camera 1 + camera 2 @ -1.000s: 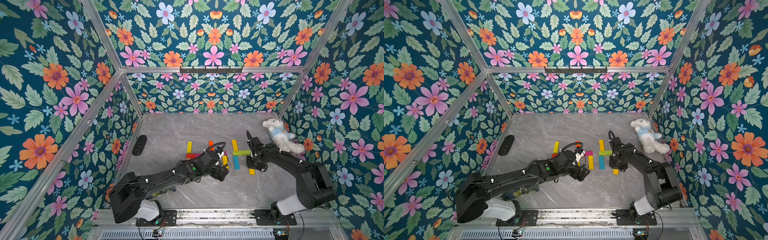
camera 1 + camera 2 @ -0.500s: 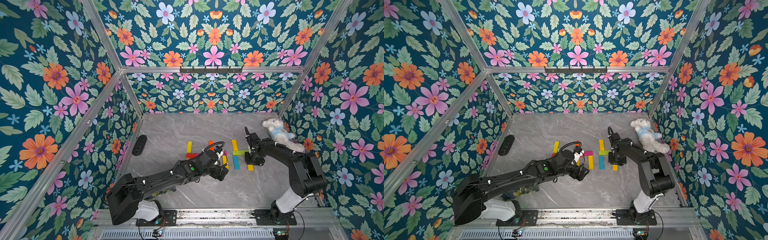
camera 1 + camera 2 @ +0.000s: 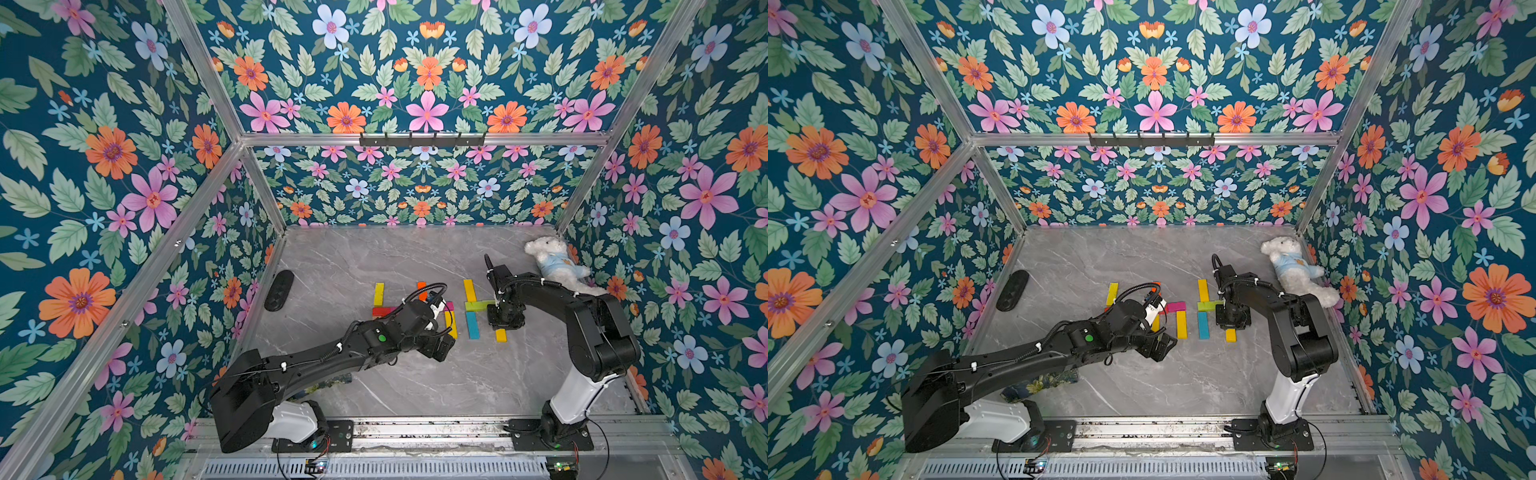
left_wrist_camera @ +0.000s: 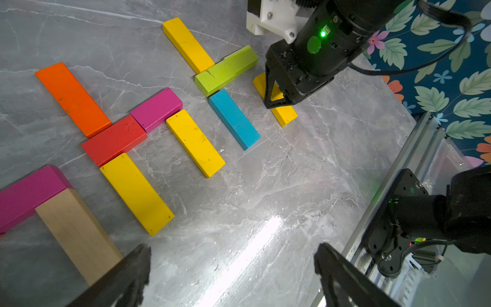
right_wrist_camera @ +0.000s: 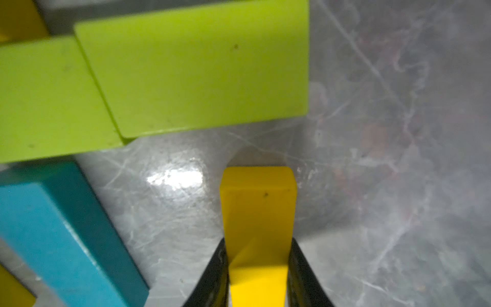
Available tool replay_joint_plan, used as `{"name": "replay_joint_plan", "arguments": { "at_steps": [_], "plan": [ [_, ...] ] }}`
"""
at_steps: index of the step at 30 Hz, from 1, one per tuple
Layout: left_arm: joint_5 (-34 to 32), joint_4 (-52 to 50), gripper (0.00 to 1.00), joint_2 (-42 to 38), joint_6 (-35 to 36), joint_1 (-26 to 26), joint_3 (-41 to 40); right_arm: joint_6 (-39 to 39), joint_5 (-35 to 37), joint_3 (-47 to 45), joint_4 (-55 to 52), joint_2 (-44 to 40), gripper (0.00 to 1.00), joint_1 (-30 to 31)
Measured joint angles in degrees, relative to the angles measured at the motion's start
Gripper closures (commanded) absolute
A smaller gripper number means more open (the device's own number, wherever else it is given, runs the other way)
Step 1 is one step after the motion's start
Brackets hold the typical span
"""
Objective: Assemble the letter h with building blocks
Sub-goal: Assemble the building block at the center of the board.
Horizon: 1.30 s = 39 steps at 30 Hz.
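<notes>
**Placing the last leg of a letter h.** The yellow block (image 5: 259, 207) is pinched around its middle between the jaws of the right gripper (image 5: 259, 279) and appears to rest on the table (image 3: 415, 374). In both top views one end is seen projecting toward 6 o'clock from beneath the gripper. The blue block (image 3: 472, 325) lies near it at 9 o'clock and parallel to it. The green crossbar (image 4: 228, 68), seemingly two overlapping pieces, lies at 12 o'clock and is separated from the yellow block by a narrow strip of bare table. The upper yellow block (image 3: 469, 290) is set at 11 o'clock. The left gripper (image 4: 231, 256) is spread wide and holds nothing. It hangs at 8 o'clock of the blue block, close to the neighbouring block letters (image 4: 114, 139).

**Hazards, as judged.**
- If the leg is pushed toward 12 o'clock to close the gap, the crossbar may be shoved and the stem disturbed.
- If the jaws are opened unevenly, the leg may be dragged askew.
- The neighbouring letters may be swept aside if the left arm is moved low.
</notes>
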Motion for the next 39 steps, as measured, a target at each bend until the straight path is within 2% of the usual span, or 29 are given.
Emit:
{"name": "replay_joint_plan", "arguments": {
  "at_steps": [4,8,9,13,17,21,26,39],
  "plan": [
    [0.20,-0.02,0.01,0.00,0.15,0.15,-0.04,0.20,0.46,-1.16,-0.11,-2.73,0.60,0.00],
    [0.24,-0.04,0.01,-0.07,0.17,0.33,-0.04,2.25,0.26,-2.89,-0.22,-11.21,0.55,0.17],
    [0.24,0.00,0.01,-0.11,0.17,0.35,-0.04,3.06,0.04,-3.61,-0.02,-13.40,0.57,0.24],
    [0.24,0.04,0.01,-0.57,0.17,0.39,-0.24,7.39,-2.14,-7.43,-0.63,-18.71,0.88,0.35],
    [0.22,0.42,0.01,-1.25,0.17,0.44,-0.72,11.85,-4.17,-11.15,-2.27,-20.50,0.95,0.37],
    [0.22,0.42,0.01,-1.51,0.17,0.52,-1.11,14.38,-6.14,-13.53,-2.91,-20.50,0.97,0.61],
    [0.22,0.52,0.01,-2.08,0.17,0.52,-1.16,15.93,-7.63,-14.95,-2.05,-16.61,0.98,0.70],
    [-0.07,0.52,0.01,-2.34,0.17,0.52,-1.38,15.37,-4.90,-11.56,0.07,-9.46,1.00,-1.79]
  ]
}}
